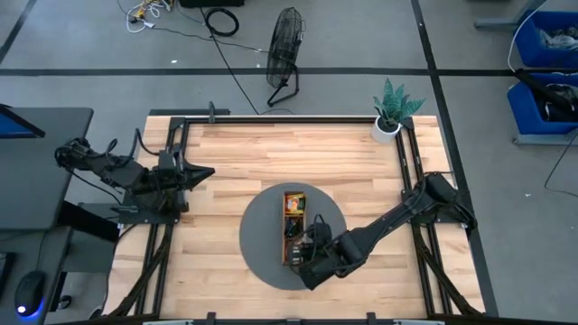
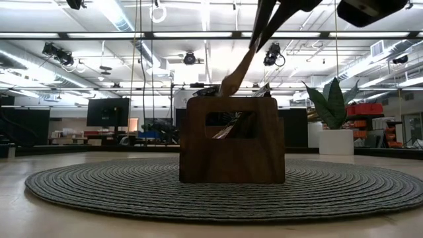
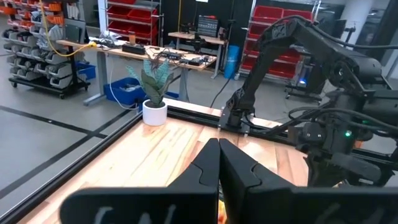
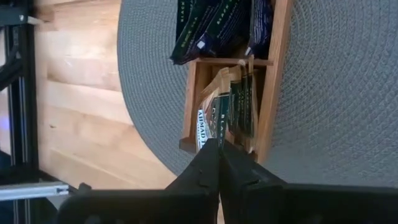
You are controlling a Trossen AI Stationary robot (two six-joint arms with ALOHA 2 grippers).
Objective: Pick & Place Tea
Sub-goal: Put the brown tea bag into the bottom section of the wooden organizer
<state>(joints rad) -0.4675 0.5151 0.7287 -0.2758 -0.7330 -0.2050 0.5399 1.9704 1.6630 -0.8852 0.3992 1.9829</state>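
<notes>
A long narrow wooden divided tray [image 1: 293, 226] stands on a round grey woven mat [image 1: 262, 262]. It holds tea sachets: orange ones [image 1: 293, 200] at the far end, dark teal ones [image 4: 211, 25] in the middle, and tan and dark ones upright in the near compartment [image 4: 239, 102]. My right gripper [image 4: 219, 144] is above the tray's near end, shut on a pale tan sachet [image 2: 234, 76]. My left gripper [image 1: 209, 171] is shut and empty at the table's left edge, far from the tray. My right gripper pinches the tan sachet by its upper edge [image 4: 210, 134] between its two fingertips [image 2: 259, 36]. The fingers come slanting down from above. The sachet hangs tilted below them, its lower end [image 2: 228, 87] at the top of the tray's near compartment.
A potted plant [image 1: 393, 113] stands at the table's far right corner. Bare wood lies to the left of the mat [image 1: 217, 235] and beyond it. A fan [image 1: 284, 54] stands on the floor behind the table.
</notes>
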